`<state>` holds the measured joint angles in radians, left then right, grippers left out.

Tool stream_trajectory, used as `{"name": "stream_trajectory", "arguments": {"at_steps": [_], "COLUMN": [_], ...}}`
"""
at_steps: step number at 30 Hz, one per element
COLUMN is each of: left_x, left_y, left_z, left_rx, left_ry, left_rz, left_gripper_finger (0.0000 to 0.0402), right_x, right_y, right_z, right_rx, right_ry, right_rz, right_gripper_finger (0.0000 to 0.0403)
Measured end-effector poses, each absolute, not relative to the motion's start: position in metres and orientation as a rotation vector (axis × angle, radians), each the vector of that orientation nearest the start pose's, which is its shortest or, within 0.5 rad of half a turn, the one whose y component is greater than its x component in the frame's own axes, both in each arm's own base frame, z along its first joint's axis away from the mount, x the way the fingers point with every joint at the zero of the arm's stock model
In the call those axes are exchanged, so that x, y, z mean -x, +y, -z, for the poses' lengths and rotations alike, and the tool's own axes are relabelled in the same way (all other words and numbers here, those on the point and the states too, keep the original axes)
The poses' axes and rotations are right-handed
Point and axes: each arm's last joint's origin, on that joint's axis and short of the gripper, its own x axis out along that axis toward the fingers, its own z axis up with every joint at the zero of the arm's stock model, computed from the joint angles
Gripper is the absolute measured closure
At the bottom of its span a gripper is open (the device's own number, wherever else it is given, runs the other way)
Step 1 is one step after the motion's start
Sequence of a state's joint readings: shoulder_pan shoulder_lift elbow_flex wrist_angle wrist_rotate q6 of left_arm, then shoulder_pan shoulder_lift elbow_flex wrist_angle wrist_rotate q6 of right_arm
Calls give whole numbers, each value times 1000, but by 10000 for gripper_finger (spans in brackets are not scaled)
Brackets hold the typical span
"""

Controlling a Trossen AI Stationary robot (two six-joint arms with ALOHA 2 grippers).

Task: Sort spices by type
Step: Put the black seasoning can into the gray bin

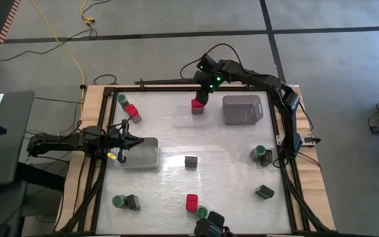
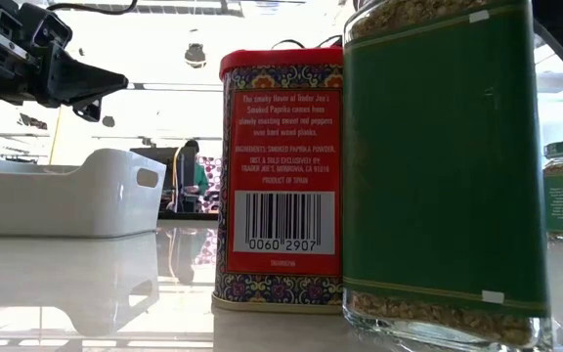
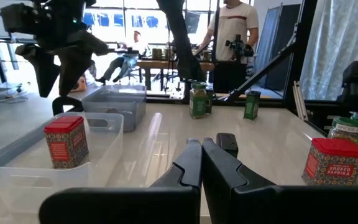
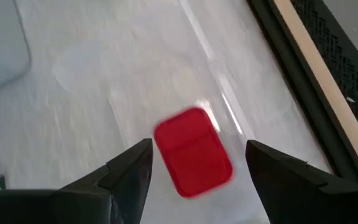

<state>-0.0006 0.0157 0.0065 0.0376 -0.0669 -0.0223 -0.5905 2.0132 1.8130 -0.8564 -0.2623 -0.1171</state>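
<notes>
Left arm idle at the white tray; right arm above a red tin in the clear tray.

Left gripper (image 1: 131, 139), fingers pressed together, empty, hovers over the white plastic tray (image 1: 147, 158) at the table's left side. Right gripper (image 1: 201, 96), fingers spread apart, hangs directly above the red square paprika tin (image 4: 192, 151), not touching it; the tin stands upright in the shallow clear plastic tray (image 1: 184, 119), beside the grey plastic bin (image 1: 242, 109). Other spices sit scattered across the table.

Red tin (image 4: 193, 151) between spread claw (image 4: 197, 163)
</notes>
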Motion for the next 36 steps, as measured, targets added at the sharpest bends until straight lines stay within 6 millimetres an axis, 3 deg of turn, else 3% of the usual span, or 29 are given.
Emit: {"name": "stream_trajectory", "arguments": {"at_steps": [5,10,15,20,24,27,32,36], "left_x": [-98,-98,-98,-98,-98,-98,-98,-98], "left_y": [2,2,2,2,2,2,3,3], "left_z": [-168,-168,-168,-168,-168,-168,-170,-170], "left_rx": [23,23,23,23,23,23,40,76], "left_ry": [-29,-29,-29,-29,-29,-29,-50,-51], "left_rz": [-66,-66,-66,-66,-68,-68,-97,-96], "left_gripper_finger": [401,401,401,401,401,401,401,401], "right_x": [-376,-389,-383,-371,-356,-339,-309,-290], "right_y": [-218,-182,-138,-91,-48,-12,47,80], "right_z": [-270,-272,-300,-331,-343,-342,-329,-316], "right_rx": [-409,-395,-338,-364,-289,-259,-362,-464], "right_ry": [947,1006,1021,983,959,901,806,778], "right_rz": [259,341,479,498,662,777,837,837], "right_gripper_finger": [117,117,117,117,117,117,117,117]}}
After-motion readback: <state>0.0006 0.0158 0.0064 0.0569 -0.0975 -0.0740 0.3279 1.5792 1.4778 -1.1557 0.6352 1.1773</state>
